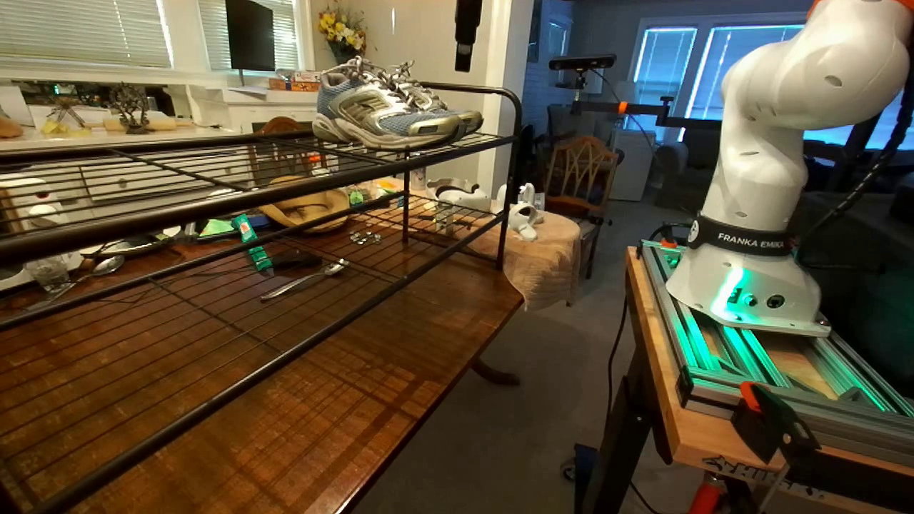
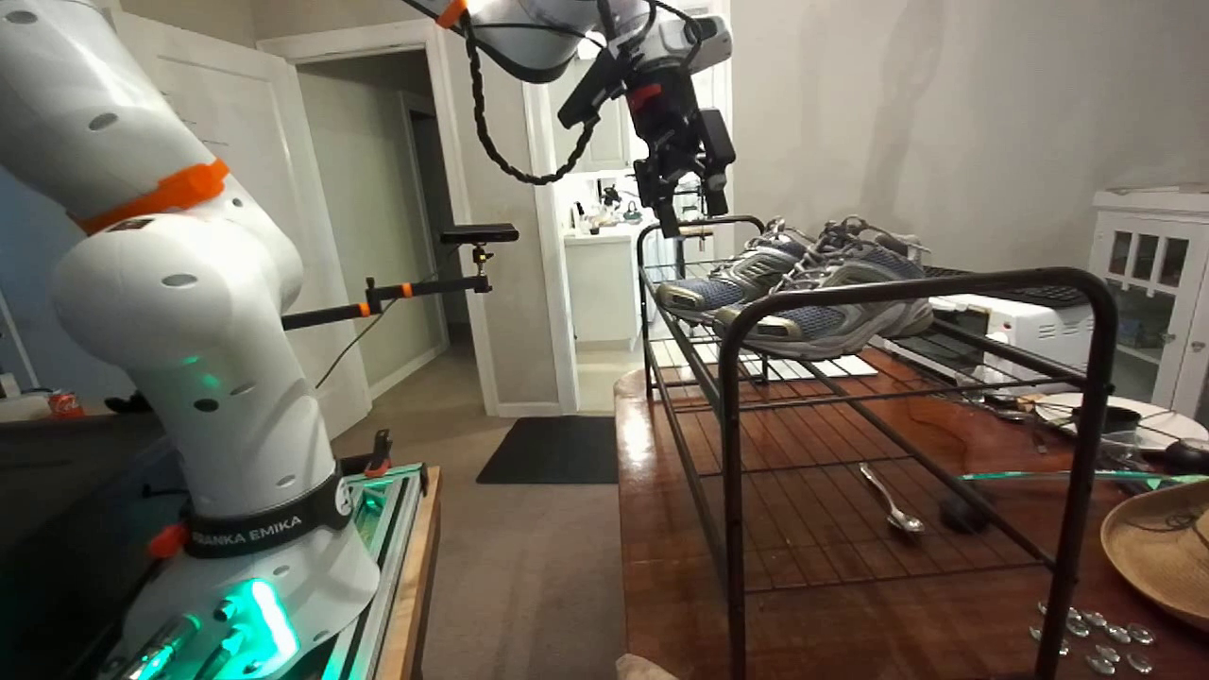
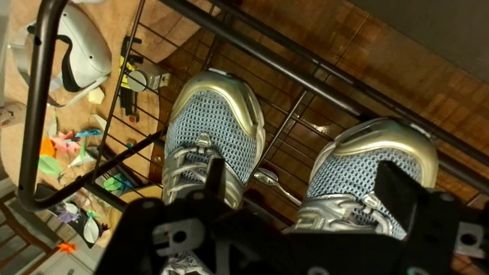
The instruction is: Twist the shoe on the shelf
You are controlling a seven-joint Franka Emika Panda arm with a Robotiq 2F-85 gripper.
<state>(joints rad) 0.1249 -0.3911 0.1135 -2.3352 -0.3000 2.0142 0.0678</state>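
Two silver-grey sneakers with pale soles and laces sit side by side on the upper tier of the black wire shelf (image 1: 285, 191) (image 2: 992, 281) (image 3: 267, 57). One shoe (image 1: 385, 114) (image 2: 831, 312) (image 3: 217, 110) is nearer the shelf's end bar. The other shoe (image 2: 723, 283) (image 3: 366, 164) is beside it, partly hidden in an exterior view (image 1: 468, 120). Their toes point to the robot-side edge. My gripper (image 2: 694, 215) is open and empty, above the shoes and apart from them. In the wrist view, one finger of the gripper (image 3: 301, 168) overlaps each shoe; the heels are hidden.
The shelf stands on a brown wooden table (image 1: 343, 400). A spoon (image 1: 303, 280) (image 2: 888, 501) lies under the upper tier. A white toaster oven (image 2: 1030, 331) and a straw hat (image 2: 1162, 543) are on the table beyond the shelf. A white headset (image 3: 86, 49) lies past the shelf's end.
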